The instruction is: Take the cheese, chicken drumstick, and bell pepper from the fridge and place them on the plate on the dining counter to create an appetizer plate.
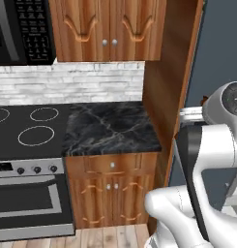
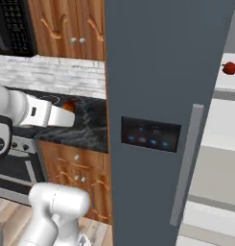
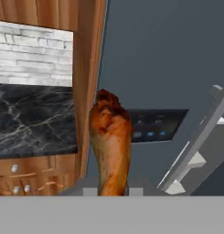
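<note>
**Drumstick pinched in the claw by the fridge door**

Chicken drumstick (image 3: 109, 146) stands right up from my claw (image 3: 111, 191), pinched between the tips, dark end farthest from me. Beyond it I see the fridge (image 3: 168, 55) door with its black panel (image 3: 155, 124), handle (image 3: 195, 141) to the claw's right. A bell pepper (image 2: 229, 67) sits on a fridge shelf, well apart.
</note>
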Tool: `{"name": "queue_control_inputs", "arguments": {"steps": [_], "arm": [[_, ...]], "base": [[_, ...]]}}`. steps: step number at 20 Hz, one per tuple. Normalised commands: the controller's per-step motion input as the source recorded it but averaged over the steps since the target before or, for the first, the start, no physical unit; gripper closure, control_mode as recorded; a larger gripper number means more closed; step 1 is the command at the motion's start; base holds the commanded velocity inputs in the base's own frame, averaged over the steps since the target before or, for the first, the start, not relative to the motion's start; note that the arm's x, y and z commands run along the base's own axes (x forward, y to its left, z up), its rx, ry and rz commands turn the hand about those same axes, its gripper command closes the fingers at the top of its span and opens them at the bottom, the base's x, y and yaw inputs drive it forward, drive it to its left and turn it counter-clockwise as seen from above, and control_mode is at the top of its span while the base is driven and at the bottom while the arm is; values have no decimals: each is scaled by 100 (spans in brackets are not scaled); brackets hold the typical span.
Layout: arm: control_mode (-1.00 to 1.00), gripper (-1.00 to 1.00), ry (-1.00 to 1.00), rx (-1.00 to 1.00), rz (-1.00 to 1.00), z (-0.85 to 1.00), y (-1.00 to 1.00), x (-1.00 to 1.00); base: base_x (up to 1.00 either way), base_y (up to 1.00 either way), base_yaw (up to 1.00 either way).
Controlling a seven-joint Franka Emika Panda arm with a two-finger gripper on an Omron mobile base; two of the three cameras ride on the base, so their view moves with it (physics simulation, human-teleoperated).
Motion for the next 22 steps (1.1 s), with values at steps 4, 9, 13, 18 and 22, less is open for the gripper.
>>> {"name": "queue_control_inputs", "arguments": {"steps": [4, 9, 13, 18, 22], "arm": [[100, 100, 0, 0, 0, 0, 0, 0], [100, 100, 0, 0, 0, 0, 0, 0], [100, 100, 0, 0, 0, 0, 0, 0], [100, 100, 0, 0, 0, 0, 0, 0], [100, 100, 0, 0, 0, 0, 0, 0]], "base": [[-100, 96, -30], [-88, 53, -56], [-84, 49, -60], [-91, 51, -59], [-94, 57, -57]]}}
